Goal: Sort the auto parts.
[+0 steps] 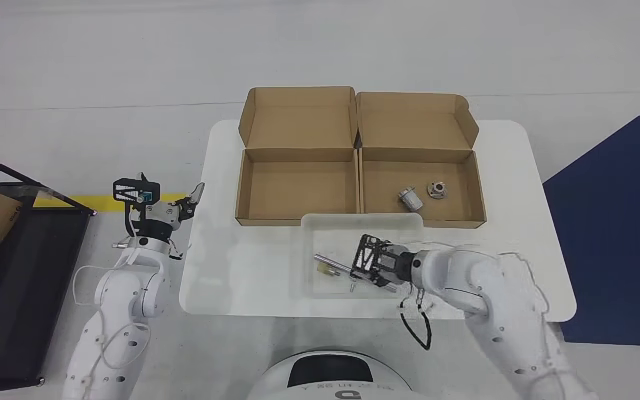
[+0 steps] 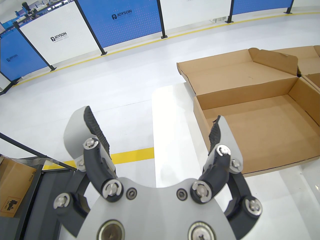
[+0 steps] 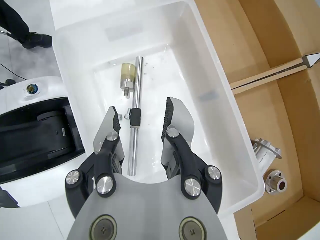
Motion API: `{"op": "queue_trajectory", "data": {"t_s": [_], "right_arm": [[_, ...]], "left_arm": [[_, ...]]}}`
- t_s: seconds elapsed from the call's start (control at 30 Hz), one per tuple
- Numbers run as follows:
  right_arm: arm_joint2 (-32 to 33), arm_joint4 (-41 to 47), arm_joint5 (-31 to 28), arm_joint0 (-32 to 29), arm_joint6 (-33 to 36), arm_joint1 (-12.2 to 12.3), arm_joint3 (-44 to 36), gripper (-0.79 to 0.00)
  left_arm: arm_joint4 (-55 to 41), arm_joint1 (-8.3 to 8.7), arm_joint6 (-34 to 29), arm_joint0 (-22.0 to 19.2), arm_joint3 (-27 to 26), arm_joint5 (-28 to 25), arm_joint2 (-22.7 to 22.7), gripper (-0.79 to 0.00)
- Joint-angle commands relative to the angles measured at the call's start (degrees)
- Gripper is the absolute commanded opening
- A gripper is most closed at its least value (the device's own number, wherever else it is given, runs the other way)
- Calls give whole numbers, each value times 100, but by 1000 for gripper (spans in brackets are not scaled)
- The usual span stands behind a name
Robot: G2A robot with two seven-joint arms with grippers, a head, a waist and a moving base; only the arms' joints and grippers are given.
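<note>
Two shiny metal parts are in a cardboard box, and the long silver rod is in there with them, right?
Not quite. The two shiny metal parts are in the cardboard box, but the long silver rod is not with them. It lies in the white plastic bin, below the open fingers of the right gripper. The right wrist view shows this.

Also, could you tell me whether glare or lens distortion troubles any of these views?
Top view: even light, soft shade inside the cardboard boxes. Left wrist view: wide lens bows the fence panels; the table gleams. Right wrist view: highlights streak the metal rod and the plastic bin.
</note>
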Motion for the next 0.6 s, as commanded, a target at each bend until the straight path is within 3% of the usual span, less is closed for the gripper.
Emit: {"op": "queue_trajectory", "data": {"t_s": [0.0, 0.17, 0.33, 0.57], "right_arm": [[-121, 54, 70, 139, 143, -14, 122, -446], [-451, 348, 176, 543, 562, -62, 568, -480], [-692, 533, 104, 727, 758, -77, 748, -428], [-965, 463, 96, 838, 939, -79, 908, -456]], "left_arm": [[0, 0, 0, 0, 0, 0, 0, 0], [0, 0, 0, 0, 0, 0, 0, 0], [0, 0, 0, 0, 0, 0, 0, 0], [0, 0, 0, 0, 0, 0, 0, 0]]}}
